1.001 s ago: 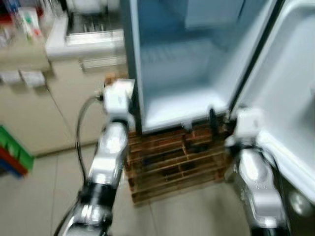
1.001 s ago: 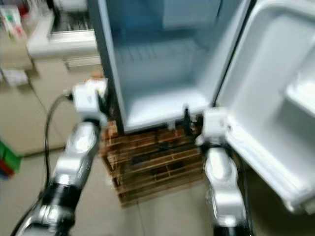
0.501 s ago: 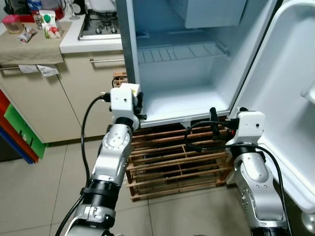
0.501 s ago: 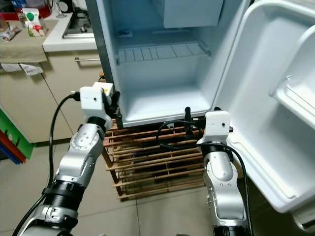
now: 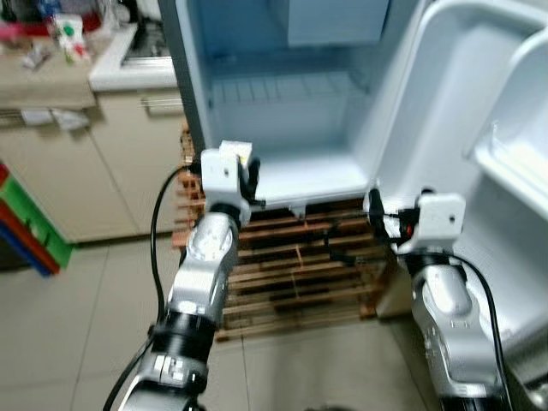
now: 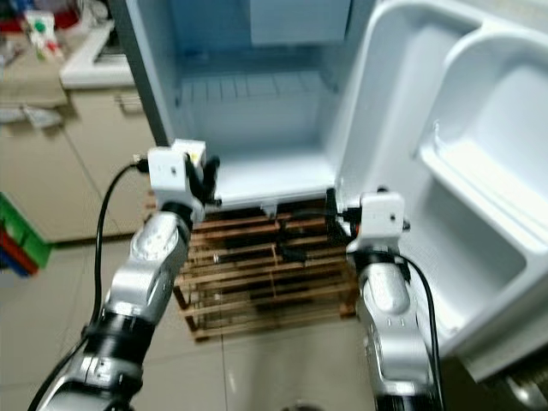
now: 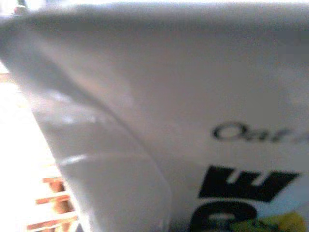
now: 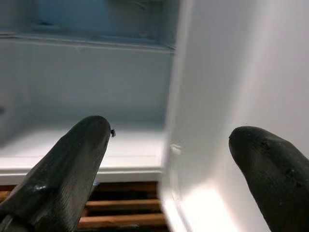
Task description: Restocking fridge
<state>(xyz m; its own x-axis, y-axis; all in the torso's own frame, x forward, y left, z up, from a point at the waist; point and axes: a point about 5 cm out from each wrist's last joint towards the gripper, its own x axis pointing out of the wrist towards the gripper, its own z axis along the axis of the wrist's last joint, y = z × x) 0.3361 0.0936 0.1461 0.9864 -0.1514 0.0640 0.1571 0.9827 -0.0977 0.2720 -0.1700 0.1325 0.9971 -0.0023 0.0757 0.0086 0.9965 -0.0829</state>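
I hold a carton (image 7: 193, 121) clamped in the left gripper (image 5: 248, 175), right gripper (image 8: 169, 159) spread empty; next, lift it ahead into the fridge (image 5: 300, 171).

Beige tiled floor (image 5: 77, 325), cream kitchen cabinets (image 5: 103, 163), wooden slatted crate (image 5: 300, 274) below.

A white oat-drink carton (image 7: 145, 121) with black lettering, a pale blue-white fridge interior (image 5: 282, 120), a brown wooden crate (image 5: 291, 265).
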